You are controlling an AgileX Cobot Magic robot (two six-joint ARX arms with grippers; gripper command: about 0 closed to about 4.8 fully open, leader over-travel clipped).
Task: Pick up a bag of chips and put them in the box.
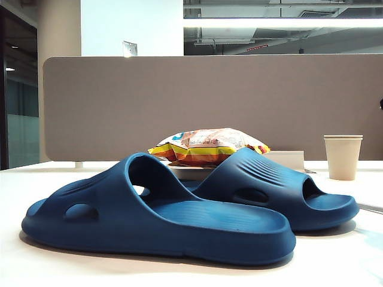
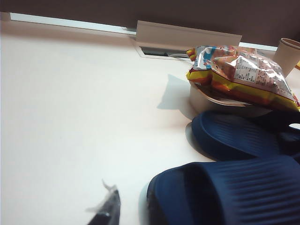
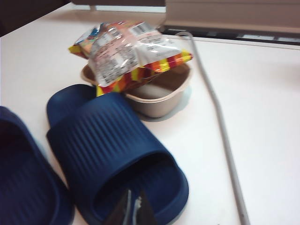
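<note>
The bag of chips [image 1: 206, 146], striped yellow, orange and red, lies across the top of the beige box [image 3: 161, 101], overhanging its rim. In the left wrist view the bag [image 2: 241, 75] sits on the box [image 2: 206, 101] beyond two slippers. My left gripper [image 2: 110, 208] hovers high over bare table, far from the bag, its dark tip closed and empty. My right gripper [image 3: 134, 208] hangs above a blue slipper [image 3: 117, 154], short of the box, fingers pressed together with nothing between them. Neither gripper shows in the exterior view.
Two dark blue slippers [image 1: 161, 221] [image 1: 269, 188] lie in front of the box. A paper cup [image 1: 342, 156] stands at the back right. A grey cable [image 3: 222, 126] runs across the table beside the box. A grey partition wall closes the back.
</note>
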